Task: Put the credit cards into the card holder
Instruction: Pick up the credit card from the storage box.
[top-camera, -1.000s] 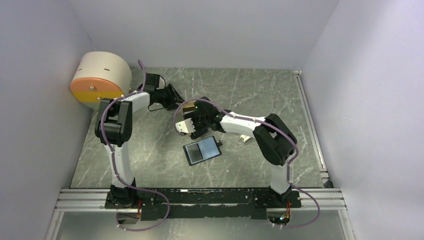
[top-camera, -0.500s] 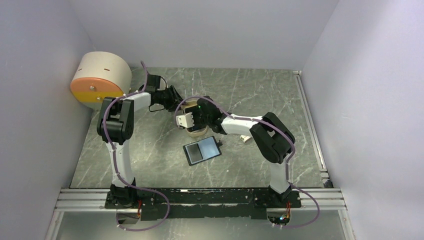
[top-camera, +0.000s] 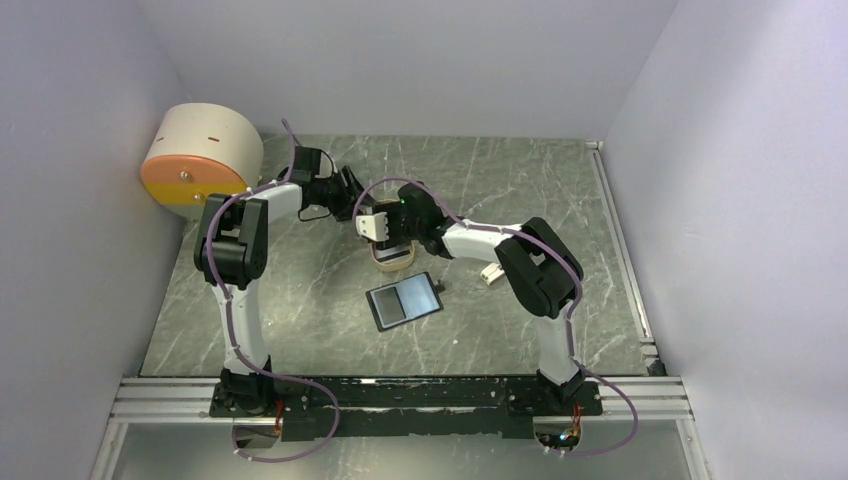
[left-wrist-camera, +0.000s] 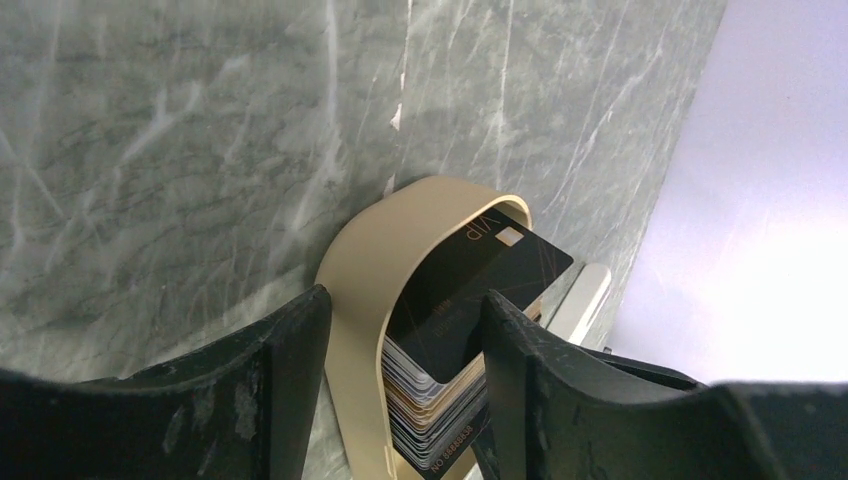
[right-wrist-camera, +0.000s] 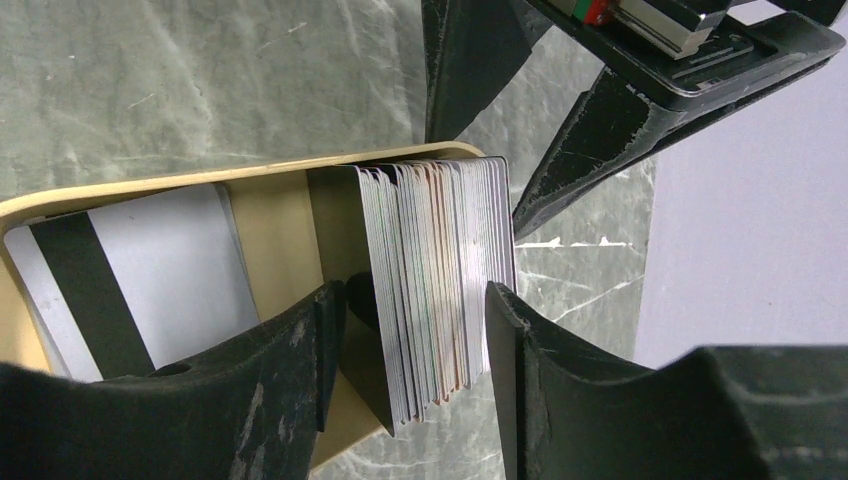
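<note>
Straddling cards (right-wrist-camera: 435, 290), right jaws perhaps touching.

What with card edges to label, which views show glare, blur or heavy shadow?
Top external: pale sheen on the open card holder. Left wrist: the credit cards crisp, left pincer soft and dark. Right wrist: card edges sharp, right pincer near-black.

Left gripper (left-wrist-camera: 405, 310), right gripper (right-wrist-camera: 410, 300), tip-to-tip, jaws apart
</note>
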